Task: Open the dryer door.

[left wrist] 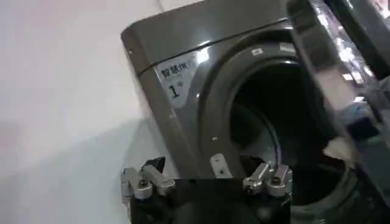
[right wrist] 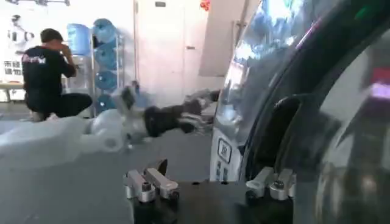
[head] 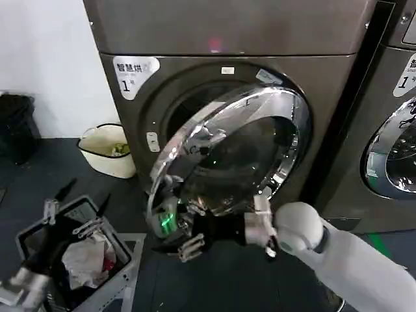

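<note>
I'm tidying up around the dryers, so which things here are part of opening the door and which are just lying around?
Job:
dryer door, part open
right end effector, at the door's lower edge
left end effector, open

Lying about:
cream bucket
laundry basket
second chrome-ringed door

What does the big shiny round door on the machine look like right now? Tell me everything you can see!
The dryer door is a big round door with a wide mirror-shiny chrome ring around dark tinted glass. It is partly open, swung out from the bronze-grey dryer, so the dark round opening shows behind its left edge. It seems hinged on its right side. The right gripper is at its lower left edge, apparently touching the rim. Its ring reflects the room.
</note>
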Controlling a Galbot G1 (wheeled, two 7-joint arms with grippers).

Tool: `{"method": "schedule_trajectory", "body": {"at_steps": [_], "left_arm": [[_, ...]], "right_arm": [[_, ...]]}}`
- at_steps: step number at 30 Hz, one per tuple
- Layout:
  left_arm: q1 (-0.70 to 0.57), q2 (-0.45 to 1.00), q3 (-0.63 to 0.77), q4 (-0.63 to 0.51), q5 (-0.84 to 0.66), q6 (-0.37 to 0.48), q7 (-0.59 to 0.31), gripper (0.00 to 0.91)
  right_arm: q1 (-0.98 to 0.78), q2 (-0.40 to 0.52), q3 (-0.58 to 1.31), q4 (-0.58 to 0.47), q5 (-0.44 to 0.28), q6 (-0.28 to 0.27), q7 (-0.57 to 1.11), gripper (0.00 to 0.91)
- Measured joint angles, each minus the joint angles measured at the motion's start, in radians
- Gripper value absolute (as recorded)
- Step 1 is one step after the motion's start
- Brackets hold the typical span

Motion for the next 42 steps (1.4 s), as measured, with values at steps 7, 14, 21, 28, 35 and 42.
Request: {"method": "schedule_trajectory", "body": {"at_steps": [7, 14, 21, 28, 35, 42], "left_arm": [[-0.083, 0.084, 0.104, 0.065, 0.022, -0.001, 0.016, 0.907], [-0.173, 0.153, 0.234, 0.124, 0.028, -0.023, 0.055, 0.907], [-0.247, 0.196, 0.351, 0.141, 0.017, -0.030, 0.089, 0.907], [-0.310, 0.235, 0.451, 0.166, 0.009, -0.055, 0.103, 0.907], [-0.373, 0.250, 0.533, 0.183, 0.002, -0.075, 0.103, 0.907], [-0.435, 0.252, 0.618, 0.186, -0.004, -0.084, 0.102, 0.907]], "right_arm": [[-0.087, -0.063, 0.084, 0.065, 0.048, -0.031, -0.035, 0.907], [-0.249, -0.124, 0.230, 0.156, 0.056, -0.034, -0.040, 0.907], [-0.472, -0.143, 0.453, 0.240, 0.060, -0.011, 0.022, 0.907], [-0.682, -0.115, 0.702, 0.244, 0.041, -0.003, 0.079, 0.907], [-0.951, -0.041, 0.985, 0.283, 0.000, 0.030, 0.078, 0.907], [-1.214, 0.120, 1.243, 0.325, -0.083, 0.110, 0.101, 0.907]]}}
